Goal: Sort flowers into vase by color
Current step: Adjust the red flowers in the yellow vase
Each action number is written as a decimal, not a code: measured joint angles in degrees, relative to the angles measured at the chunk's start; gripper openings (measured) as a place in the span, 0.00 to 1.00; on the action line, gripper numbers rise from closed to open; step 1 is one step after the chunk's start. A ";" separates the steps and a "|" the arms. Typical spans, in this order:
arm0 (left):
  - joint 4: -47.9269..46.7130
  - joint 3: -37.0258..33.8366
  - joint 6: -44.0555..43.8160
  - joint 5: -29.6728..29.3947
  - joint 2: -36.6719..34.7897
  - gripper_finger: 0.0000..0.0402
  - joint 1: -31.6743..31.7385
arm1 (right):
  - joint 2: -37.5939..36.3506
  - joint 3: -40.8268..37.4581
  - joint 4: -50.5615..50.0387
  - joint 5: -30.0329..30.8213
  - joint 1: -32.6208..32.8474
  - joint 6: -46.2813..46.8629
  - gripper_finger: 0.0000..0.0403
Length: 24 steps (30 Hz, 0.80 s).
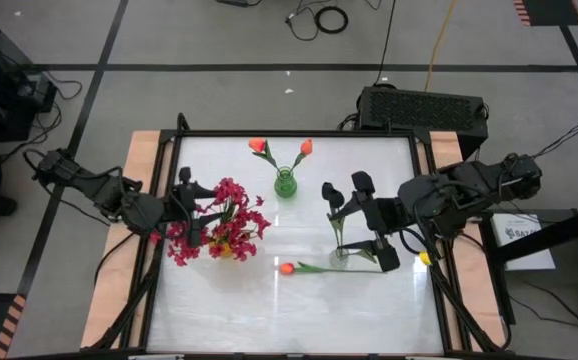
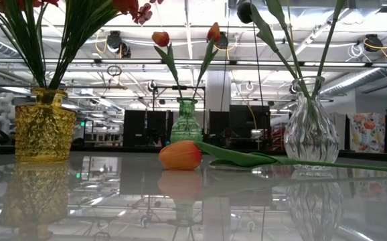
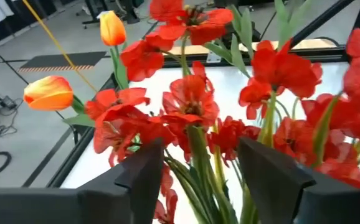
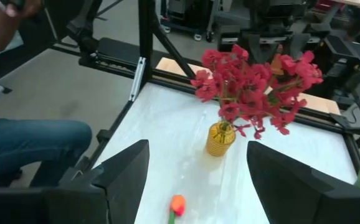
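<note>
1. The left gripper (image 1: 197, 215) sits at the crimson-pink sprays (image 1: 231, 212), which stand in a yellow vase (image 2: 44, 127). In the left wrist view its two dark fingers (image 3: 144, 177) stand well apart, with green stems (image 3: 198, 158) rising in the gap between them. Whether either pad touches a stem cannot be told.
2. The right gripper (image 1: 379, 232) hovers just beside the clear glass vase (image 2: 310, 134), which holds the black blooms (image 1: 333, 193) on long stems.
3. The right gripper's fingers (image 4: 125, 174) are spread wide and hold nothing; between them the table (image 4: 186, 143) shows, with the yellow vase and its crimson spray farther off.
4. A loose orange-red tulip (image 1: 288, 267) lies flat on the table, its stem running toward the foot of the clear vase, near the right fingers but apart from them.
5. Two more orange-red tulips (image 1: 259, 146) stand in a green vase (image 1: 285, 184) at the table's back, between the two arms and well away from both sets of fingers.
6. In the right wrist view a person's leg in blue jeans (image 4: 27, 146) shows beyond the table edge.
</note>
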 joint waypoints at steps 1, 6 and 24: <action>0.04 0.00 -0.01 0.00 0.24 0.51 0.10 | 0.00 0.00 0.00 0.00 0.23 -0.02 0.65; -0.15 0.00 -1.19 -0.53 1.30 0.39 0.30 | 0.02 -0.02 0.00 0.00 1.17 -0.11 0.65; -8.67 0.00 -6.88 -9.03 -2.29 0.01 -1.18 | 0.04 -0.02 -0.80 -0.02 1.20 -0.66 0.65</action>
